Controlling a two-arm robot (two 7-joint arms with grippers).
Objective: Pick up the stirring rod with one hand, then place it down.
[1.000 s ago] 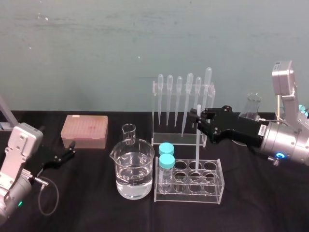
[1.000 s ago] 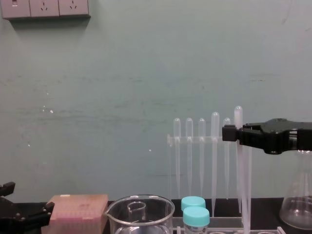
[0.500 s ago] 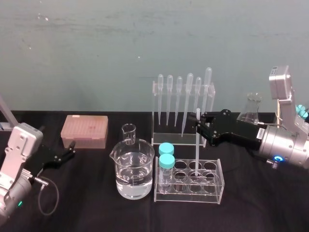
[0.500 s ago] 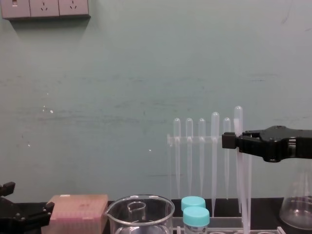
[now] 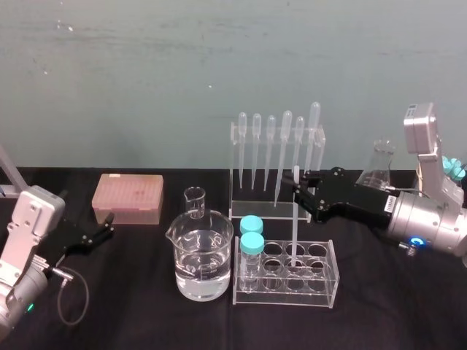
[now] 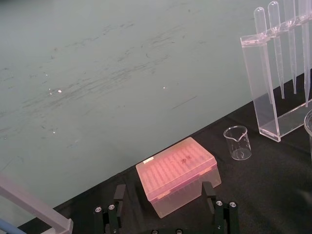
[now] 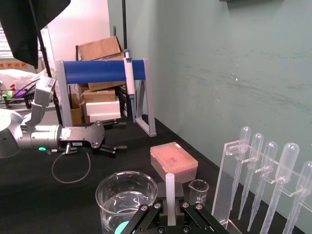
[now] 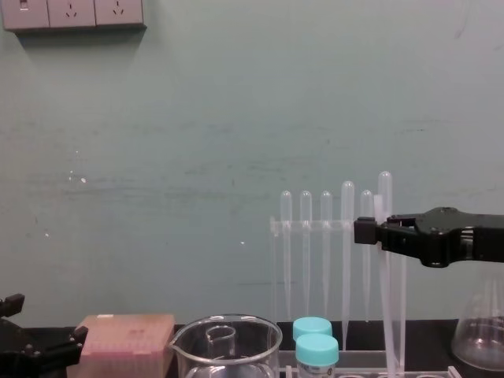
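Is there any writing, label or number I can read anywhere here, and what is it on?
Nothing is legible.
Dark mark on the pink box: too blurred to read.
White label behind the right gripper: too small to read.

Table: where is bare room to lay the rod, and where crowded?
Bare: between box, beaker and parked left gripper; also right of the tube rack. Crowded: beaker, tube rack, pipette rack, where the right gripper holds the rod.
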